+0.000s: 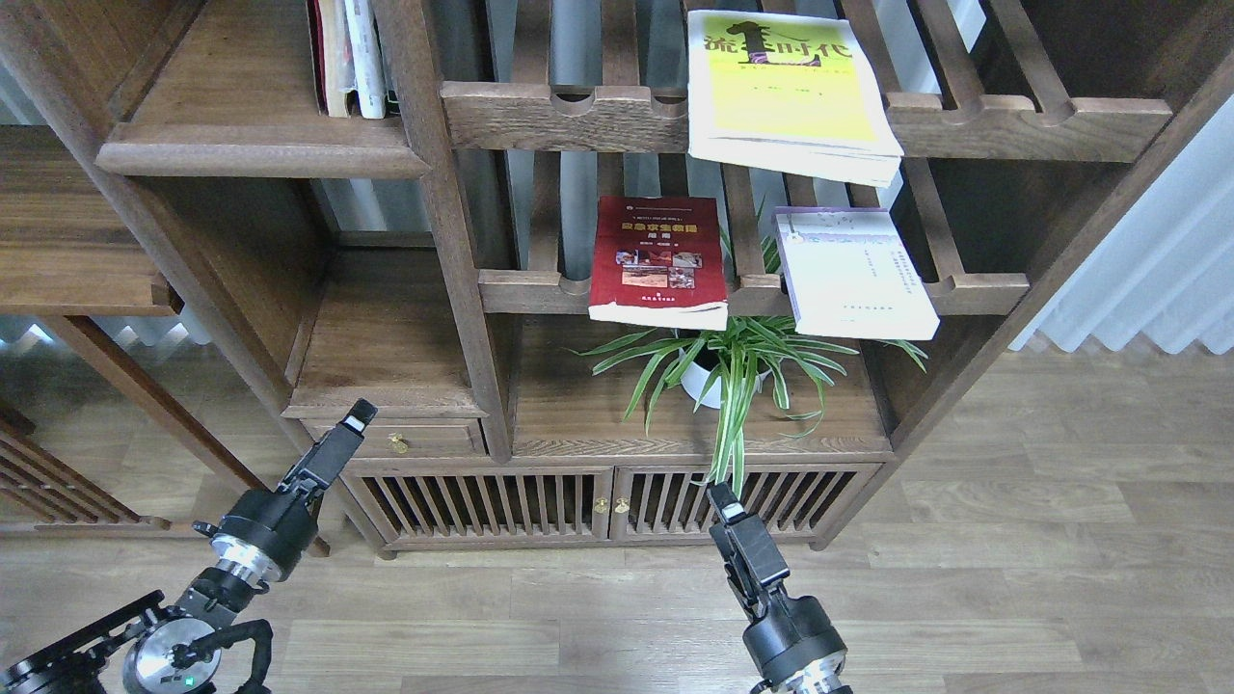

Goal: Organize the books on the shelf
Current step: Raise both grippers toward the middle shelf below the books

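Note:
Three books lie flat on slatted racks. The yellow-green book (pixel 786 92) is on the upper rack. The dark red book (pixel 658 255) and the pale lavender-white book (pixel 853 273) are on the rack below, side by side. The solid shelf (pixel 241 116) is at the upper left, with a few upright books (pixel 349 58) at its back right. My left gripper (pixel 355 416) is low, in front of the small drawer. My right gripper (pixel 721 499) is low, in front of the cabinet doors. Both hold nothing and look closed, seen edge-on.
A potted spider plant (pixel 728 361) stands on the cabinet top under the lower rack. A small drawer with a brass knob (pixel 396 443) and slatted cabinet doors (pixel 598 501) are below. Wooden floor (pixel 1012 578) lies in front. A curtain (pixel 1147 260) hangs at right.

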You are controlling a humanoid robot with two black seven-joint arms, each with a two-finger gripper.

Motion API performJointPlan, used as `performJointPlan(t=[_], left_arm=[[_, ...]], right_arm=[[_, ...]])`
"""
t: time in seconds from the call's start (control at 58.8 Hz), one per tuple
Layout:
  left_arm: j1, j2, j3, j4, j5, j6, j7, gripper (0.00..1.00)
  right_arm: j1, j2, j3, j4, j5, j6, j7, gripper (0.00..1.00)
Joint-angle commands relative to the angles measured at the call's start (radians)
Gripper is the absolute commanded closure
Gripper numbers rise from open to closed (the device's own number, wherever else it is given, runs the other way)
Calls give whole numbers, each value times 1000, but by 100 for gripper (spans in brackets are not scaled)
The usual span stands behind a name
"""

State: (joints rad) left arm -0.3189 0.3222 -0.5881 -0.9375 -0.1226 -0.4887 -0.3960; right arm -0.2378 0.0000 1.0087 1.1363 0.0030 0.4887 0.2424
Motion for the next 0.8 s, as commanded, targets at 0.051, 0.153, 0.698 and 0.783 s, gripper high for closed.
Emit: performJointPlan(t=[0.051, 0.153, 0.698, 0.783], left_arm=[[57, -90, -61, -84, -45, 0, -7, 0], [58, -129, -78, -104, -92, 0, -7, 0], [41, -118, -73, -156, -118, 0, 0, 0], [31, -115, -85, -156, -115, 0, 3, 0]], right_arm=[[0, 0, -1, 0, 0, 0, 0, 1], [0, 0, 1, 3, 2, 0, 0, 1], [25, 0, 24, 14, 8, 0, 1, 1], [25, 0, 24, 14, 8, 0, 0, 1]])
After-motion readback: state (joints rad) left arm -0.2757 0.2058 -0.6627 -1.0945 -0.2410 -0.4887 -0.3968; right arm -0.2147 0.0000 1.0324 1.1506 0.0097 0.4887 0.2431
